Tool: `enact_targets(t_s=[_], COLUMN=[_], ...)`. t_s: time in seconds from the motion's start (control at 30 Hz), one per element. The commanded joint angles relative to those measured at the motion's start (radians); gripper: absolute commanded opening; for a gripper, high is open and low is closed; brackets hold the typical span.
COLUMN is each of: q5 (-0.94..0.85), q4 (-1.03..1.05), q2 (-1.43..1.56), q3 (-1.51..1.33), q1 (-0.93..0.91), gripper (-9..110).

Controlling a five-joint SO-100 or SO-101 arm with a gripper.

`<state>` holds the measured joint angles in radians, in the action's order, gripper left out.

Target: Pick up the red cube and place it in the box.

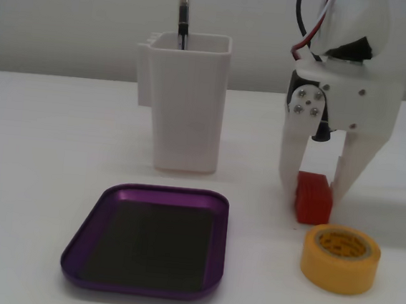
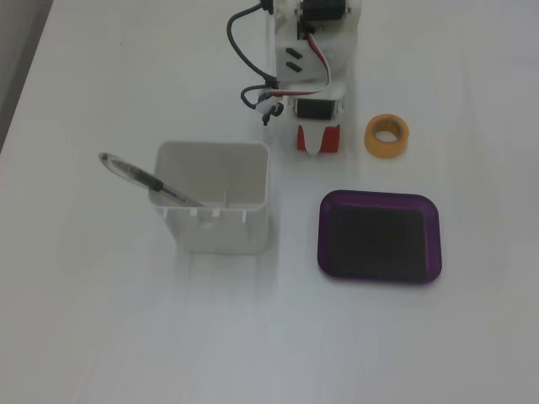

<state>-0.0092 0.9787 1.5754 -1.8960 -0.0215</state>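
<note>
From the front, the gripper (image 1: pixel 316 186) straddles the red cube (image 1: pixel 313 197), jaws touching it; from above, a fingertip (image 2: pixel 314 147) hides its middle.

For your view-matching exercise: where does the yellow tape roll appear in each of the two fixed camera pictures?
In a fixed view: the yellow tape roll lies at lower right, just in front of the red cube.
In a fixed view from above: the tape roll lies upper right of centre, right of the cube.
Shared landmark: the purple tray.
</note>
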Motion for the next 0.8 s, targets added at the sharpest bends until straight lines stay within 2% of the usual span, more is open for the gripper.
enact_targets(t_s=[0.0, 0.2, 0.5, 0.63, 0.77], q5=[0.005, 0.008, 0.006, 0.006, 0.084], q4=[0.008, 0.115, 0.141, 0.086, 0.018], q2=[0.021, 0.147, 0.36, 0.301, 0.144], q3=[0.023, 0.141, 0.301, 0.342, 0.431], q1=[-0.009, 0.018, 0.331, 0.428, 0.417], gripper=[0, -1, -1, -1, -1])
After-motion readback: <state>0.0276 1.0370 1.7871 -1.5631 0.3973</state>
